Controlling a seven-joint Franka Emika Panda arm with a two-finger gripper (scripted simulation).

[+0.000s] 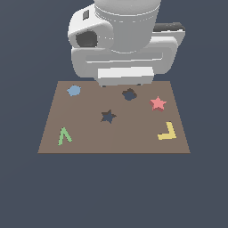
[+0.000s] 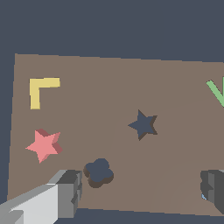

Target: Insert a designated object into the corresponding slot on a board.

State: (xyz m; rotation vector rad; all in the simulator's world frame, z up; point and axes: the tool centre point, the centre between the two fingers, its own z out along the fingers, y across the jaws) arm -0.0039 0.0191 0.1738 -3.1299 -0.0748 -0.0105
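Exterior view: camera sits high, facing the arm [image 1: 122, 42] head-on, angled down at the whole board [image 1: 89, 133], mid-distance w/ dark floor all round. Wrist view: camera on the wrist, much closer, looking down and outward across the same board [image 2: 87, 113] from the arm's side, finger [image 2: 65, 192] at the frame edge. Both views share the red star [image 1: 157, 103] [image 2: 43, 145], star slot [image 1: 107, 116] [image 2: 142, 124], yellow L-piece [image 1: 167, 131] [image 2: 41, 90]
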